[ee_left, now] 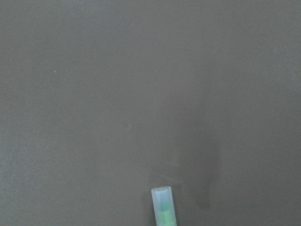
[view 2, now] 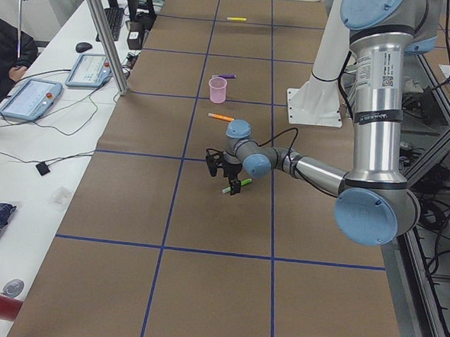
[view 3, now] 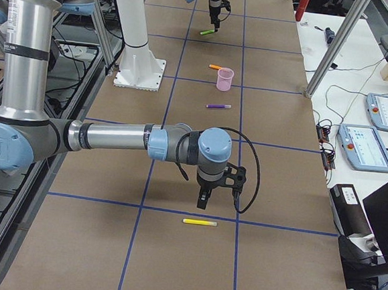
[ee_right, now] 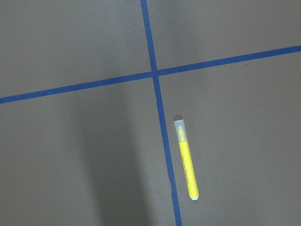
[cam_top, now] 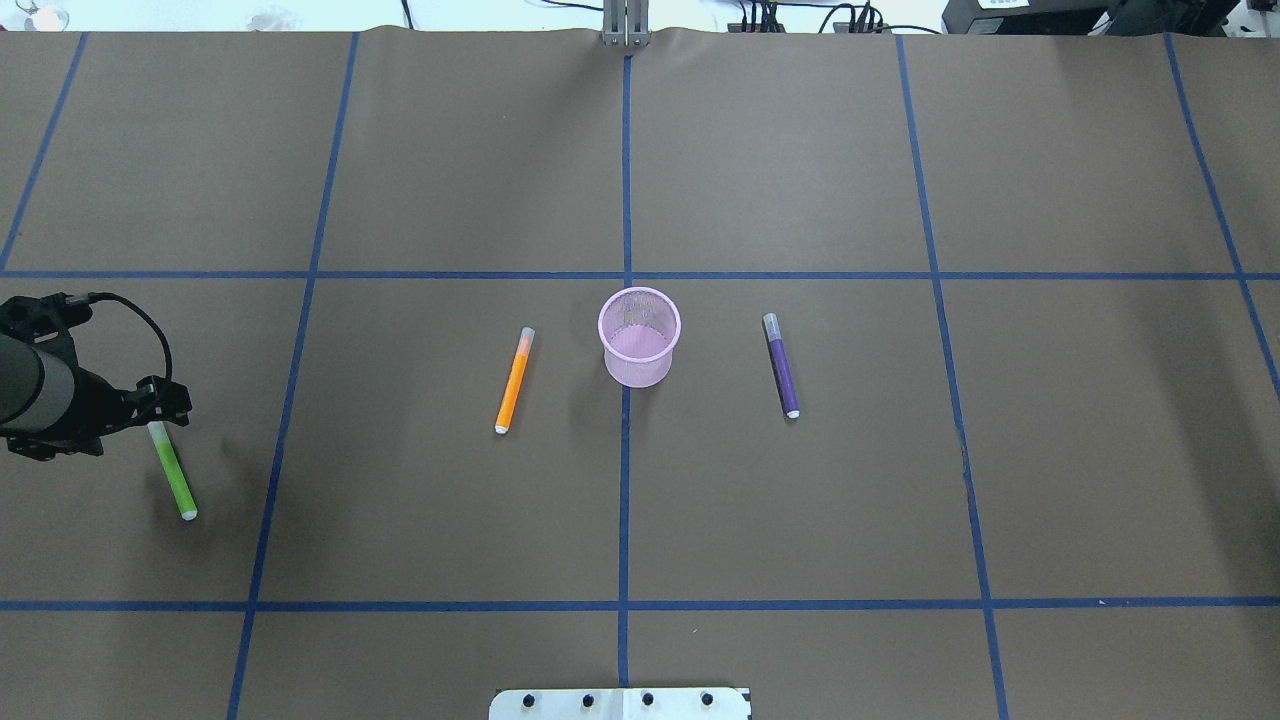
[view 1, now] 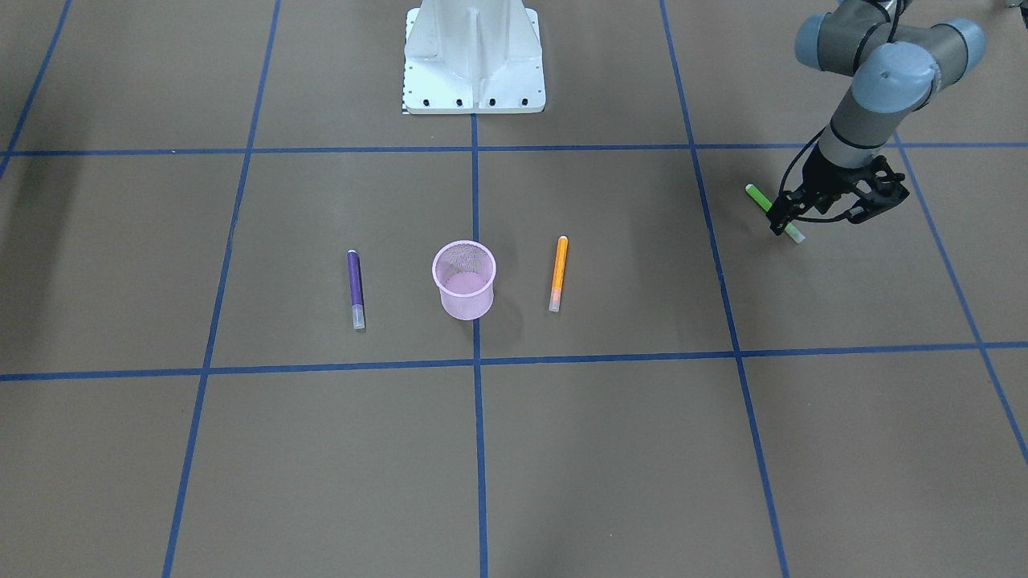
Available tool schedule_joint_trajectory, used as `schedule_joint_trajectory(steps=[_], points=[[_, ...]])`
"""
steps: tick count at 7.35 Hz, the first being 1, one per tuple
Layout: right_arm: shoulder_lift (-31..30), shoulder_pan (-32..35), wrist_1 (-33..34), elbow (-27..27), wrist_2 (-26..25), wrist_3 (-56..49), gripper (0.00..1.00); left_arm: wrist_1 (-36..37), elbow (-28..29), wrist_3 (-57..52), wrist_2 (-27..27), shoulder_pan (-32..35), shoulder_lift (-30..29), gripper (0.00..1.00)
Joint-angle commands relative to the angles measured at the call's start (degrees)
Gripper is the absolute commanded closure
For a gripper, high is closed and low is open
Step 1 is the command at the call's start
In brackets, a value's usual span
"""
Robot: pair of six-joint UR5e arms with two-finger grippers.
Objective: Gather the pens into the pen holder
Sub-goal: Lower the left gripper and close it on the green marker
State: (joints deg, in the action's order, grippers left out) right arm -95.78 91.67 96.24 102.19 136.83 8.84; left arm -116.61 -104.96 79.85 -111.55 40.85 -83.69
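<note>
Zero pens in pen holder (cam_top: 640, 365). My left gripper (view 1: 783, 223) is open above green pen (cam_top: 175, 475); right gripper (view 3: 203, 201) near yellow pen (ee_right: 186, 162), grip: cannot tell; orange pen (cam_top: 513, 380), purple pen (cam_top: 781, 368) uncollected.

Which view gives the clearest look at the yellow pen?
The right wrist-mounted view: the yellow pen lies large and unobstructed beside a blue tape line, cap visible. Exterior right shows it small, near the right gripper; exterior left, a distant speck. The other three views miss it.
</note>
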Motion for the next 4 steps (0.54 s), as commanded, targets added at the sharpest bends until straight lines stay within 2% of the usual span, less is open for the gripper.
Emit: schedule_joint_trajectory(steps=[1,4], points=[[0.1,0.0,0.0,-0.1,-0.1,0.0,0.00,-0.1,0.5,0.0,0.0,-0.7,-0.4,0.17],[0.2,0.0,0.0,-0.1,-0.2,0.0,0.00,-0.1,0.6,0.0,0.0,-0.7,-0.4,0.36]])
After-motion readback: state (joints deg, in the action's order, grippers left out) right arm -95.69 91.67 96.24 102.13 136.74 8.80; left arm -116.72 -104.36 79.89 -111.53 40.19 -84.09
